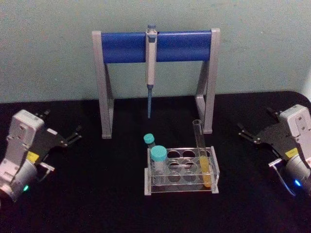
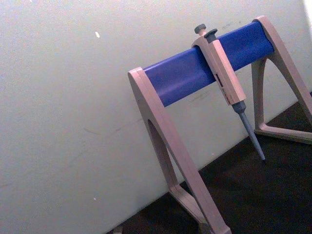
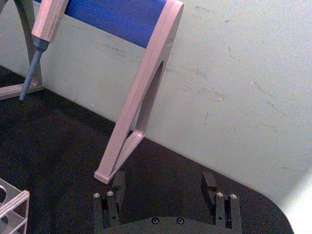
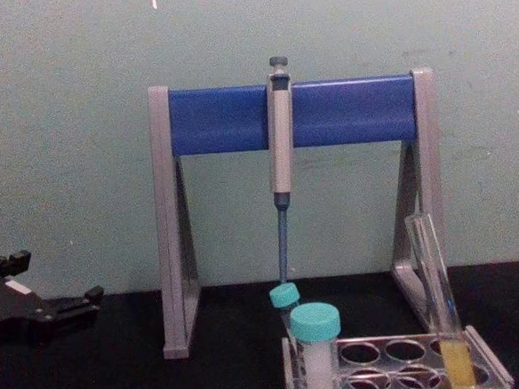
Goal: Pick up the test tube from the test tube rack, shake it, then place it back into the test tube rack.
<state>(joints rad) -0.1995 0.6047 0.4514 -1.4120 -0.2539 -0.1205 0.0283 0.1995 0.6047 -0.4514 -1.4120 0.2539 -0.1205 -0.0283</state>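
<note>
Listing first the test tube (image 1: 202,154), leaning in the four o'clock hole of the test tube rack (image 1: 182,191), ungrasped. Left gripper (image 1: 62,124) at nine o'clock, right gripper (image 1: 255,121) at three o'clock: both well apart from it, fingers spread, empty. We judge lift, shake and return all outstanding.

Black matte tabletop (image 1: 97,204) | tall grey-legged stand with blue crossbar (image 1: 121,47) is set at the back | low clear plastic test tube rack (image 1: 181,190) is placed before it, right of centre
</note>
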